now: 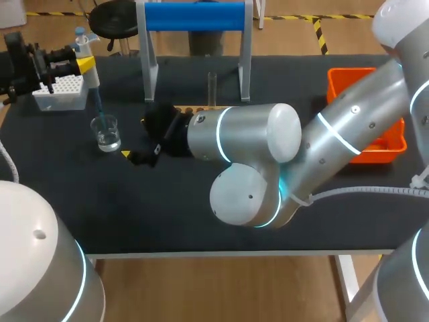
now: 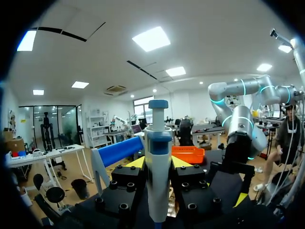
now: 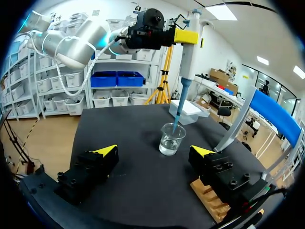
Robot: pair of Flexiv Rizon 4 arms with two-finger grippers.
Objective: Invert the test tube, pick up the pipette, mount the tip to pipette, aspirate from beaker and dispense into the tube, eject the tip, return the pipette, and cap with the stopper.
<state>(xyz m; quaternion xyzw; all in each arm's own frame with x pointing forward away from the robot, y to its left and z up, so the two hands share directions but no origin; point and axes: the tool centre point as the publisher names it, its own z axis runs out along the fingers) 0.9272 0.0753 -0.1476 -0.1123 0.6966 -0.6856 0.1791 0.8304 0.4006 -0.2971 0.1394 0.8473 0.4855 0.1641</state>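
Left hand (image 2: 157,164) clamps the pipette (image 3: 189,57) upright, its tip (image 3: 177,119) dipped into the beaker (image 3: 171,139), while the right hand (image 3: 153,150) hangs wide open nearby over the bench (image 3: 138,195).

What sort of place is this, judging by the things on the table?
Most likely a laboratory bench set up for robotic liquid handling. The left gripper holds a pipette with its tip inside a beaker of clear liquid, and a white tip box stands near it.
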